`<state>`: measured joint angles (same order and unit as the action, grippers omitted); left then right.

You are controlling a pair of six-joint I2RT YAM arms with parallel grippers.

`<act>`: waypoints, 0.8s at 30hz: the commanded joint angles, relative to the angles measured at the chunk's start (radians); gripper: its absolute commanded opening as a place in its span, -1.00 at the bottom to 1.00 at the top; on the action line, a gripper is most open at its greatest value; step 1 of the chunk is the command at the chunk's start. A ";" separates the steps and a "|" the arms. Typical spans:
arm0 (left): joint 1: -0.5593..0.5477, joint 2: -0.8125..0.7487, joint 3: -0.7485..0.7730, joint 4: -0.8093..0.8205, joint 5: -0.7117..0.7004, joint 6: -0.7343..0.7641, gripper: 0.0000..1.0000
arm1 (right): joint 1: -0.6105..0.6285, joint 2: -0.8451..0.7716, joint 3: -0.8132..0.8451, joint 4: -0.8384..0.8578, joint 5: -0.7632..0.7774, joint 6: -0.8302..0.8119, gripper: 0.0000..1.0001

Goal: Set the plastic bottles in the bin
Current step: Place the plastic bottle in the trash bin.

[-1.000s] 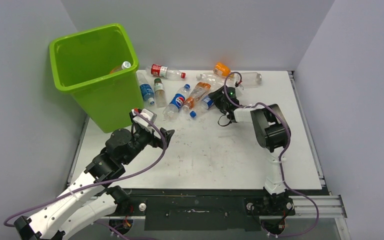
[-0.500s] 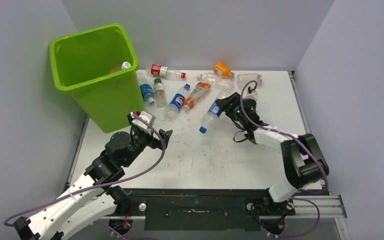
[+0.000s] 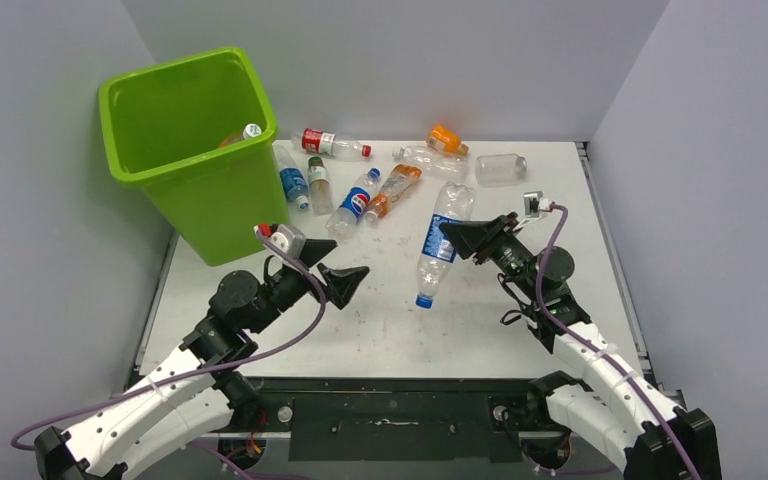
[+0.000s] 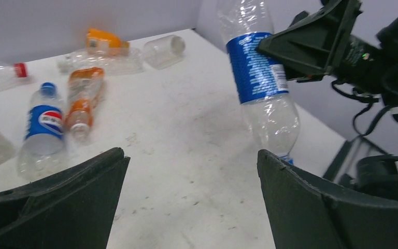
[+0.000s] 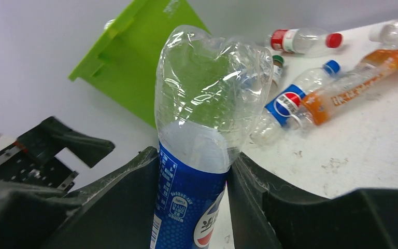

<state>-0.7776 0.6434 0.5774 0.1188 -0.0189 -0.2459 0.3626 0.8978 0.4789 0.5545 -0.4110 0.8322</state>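
So the right gripper [image 3: 456,240] just hauled the blue-label bottle [image 3: 434,262] off the far pile [image 3: 362,200] and is clamped on it in the air mid-table. The left gripper [image 3: 332,277], jaws apart, is moving, still nearer the bin [image 3: 225,215] at far left, so handover, I guess.

**Two white arms, black at the joints**

The left arm [image 3: 160,392] and right arm [image 3: 600,383] have white shells, black joints and small dark screws. A purple cable [image 3: 318,295] loops along each. The jaws are matt black wedges.
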 commanded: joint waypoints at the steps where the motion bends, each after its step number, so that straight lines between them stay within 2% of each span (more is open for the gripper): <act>1: -0.006 0.061 -0.013 0.257 0.218 -0.222 0.92 | 0.019 -0.077 0.007 0.053 -0.118 -0.007 -0.42; 7: -0.008 0.159 -0.020 0.393 0.427 -0.331 0.92 | 0.067 -0.106 0.013 0.108 -0.141 0.013 -0.41; 11: -0.020 0.225 0.014 0.393 0.501 -0.366 0.92 | 0.123 -0.105 0.022 0.132 -0.122 0.008 -0.41; 16: -0.065 0.305 0.046 0.374 0.540 -0.371 0.93 | 0.166 -0.100 0.013 0.194 -0.060 0.014 -0.41; 24: -0.119 0.340 -0.010 0.469 0.523 -0.412 0.93 | 0.192 -0.106 -0.028 0.313 0.043 0.021 -0.42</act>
<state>-0.8795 0.9779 0.5686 0.4599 0.4835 -0.6212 0.5358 0.8047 0.4633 0.7307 -0.4381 0.8570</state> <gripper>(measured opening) 0.962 0.455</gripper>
